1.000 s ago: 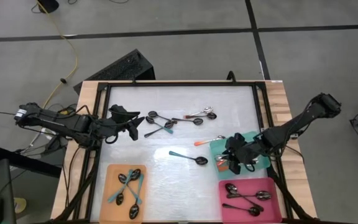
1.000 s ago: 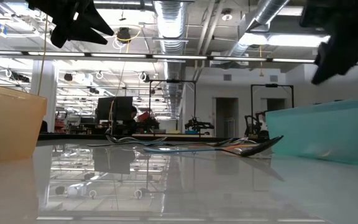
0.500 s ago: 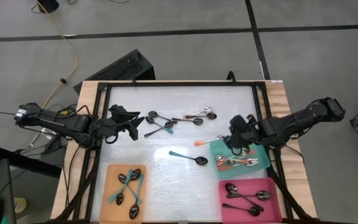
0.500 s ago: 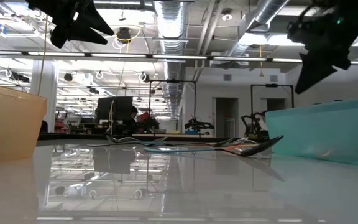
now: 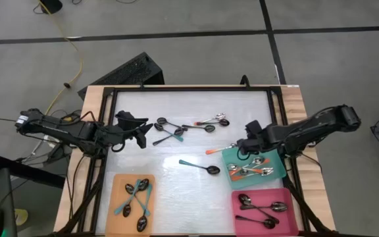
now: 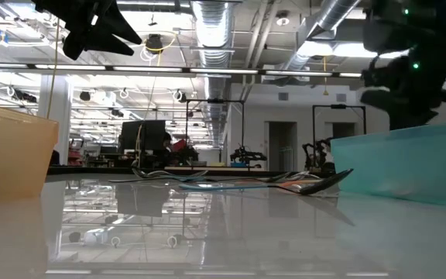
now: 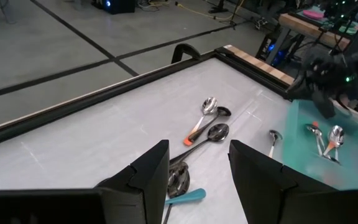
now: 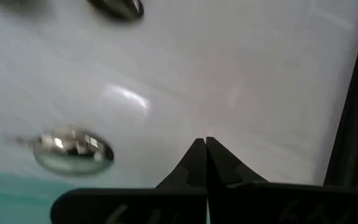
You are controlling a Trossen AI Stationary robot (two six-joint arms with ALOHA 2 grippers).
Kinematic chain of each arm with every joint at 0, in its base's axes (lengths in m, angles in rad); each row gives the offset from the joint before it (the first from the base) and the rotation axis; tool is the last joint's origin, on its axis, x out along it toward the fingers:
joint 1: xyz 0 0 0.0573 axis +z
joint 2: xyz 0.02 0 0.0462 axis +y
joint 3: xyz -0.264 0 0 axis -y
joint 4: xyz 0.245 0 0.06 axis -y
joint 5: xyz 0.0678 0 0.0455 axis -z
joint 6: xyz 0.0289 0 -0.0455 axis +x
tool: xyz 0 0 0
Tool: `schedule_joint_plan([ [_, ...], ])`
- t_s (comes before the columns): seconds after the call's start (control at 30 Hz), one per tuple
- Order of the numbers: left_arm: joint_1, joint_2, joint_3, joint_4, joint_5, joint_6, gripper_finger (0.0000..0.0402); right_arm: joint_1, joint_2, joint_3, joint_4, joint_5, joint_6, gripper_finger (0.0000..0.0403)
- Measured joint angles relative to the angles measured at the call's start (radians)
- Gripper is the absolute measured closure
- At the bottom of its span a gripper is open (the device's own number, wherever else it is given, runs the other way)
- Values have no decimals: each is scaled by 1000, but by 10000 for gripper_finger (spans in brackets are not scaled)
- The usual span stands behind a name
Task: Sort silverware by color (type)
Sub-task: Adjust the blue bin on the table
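Pinching tight with nothing between its fingers, the right gripper point(image 5: 243, 143) sits right of centre in the high view, at the upper left corner of the teal tray point(image 5: 278, 172), with an orange-handled spoon point(image 5: 220, 149) just to its left on the white table point(image 5: 176, 191). In the right wrist view the fingertips point(image 8: 204, 151) meet in a point over the white surface, a shiny spoon bowl point(image 8: 74, 151) lying nearby.

The left gripper point(image 5: 145, 129) hovers in the left half of the high view with its fingers spread and empty. Just to its right lies a cluster of spoons point(image 5: 169, 130), with more spoons point(image 5: 212, 122) further right near the top middle, and a lone teal-handled spoon point(image 5: 200, 166) at the centre.

Several spoons with orange handles rest in the teal tray. The orange tray point(image 5: 118, 185) at lower left holds teal-handled spoons, and the pink tray point(image 5: 291, 220) at lower right holds dark metal spoons.
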Motion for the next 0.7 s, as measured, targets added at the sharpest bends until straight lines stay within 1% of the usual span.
schedule_joint_plan([
  [0.1,0,0,0,0,0,0,251,23,58,-2,5,-43,15,398],
  [0.27,0,0,0,0,0,1,251,58,100,1,-1,-61,64,397],
  [0.47,0,0,0,0,0,1,251,110,72,-1,-35,-101,156,396],
  [0.7,0,0,0,0,-1,1,251,164,30,-2,-106,-119,255,395],
])
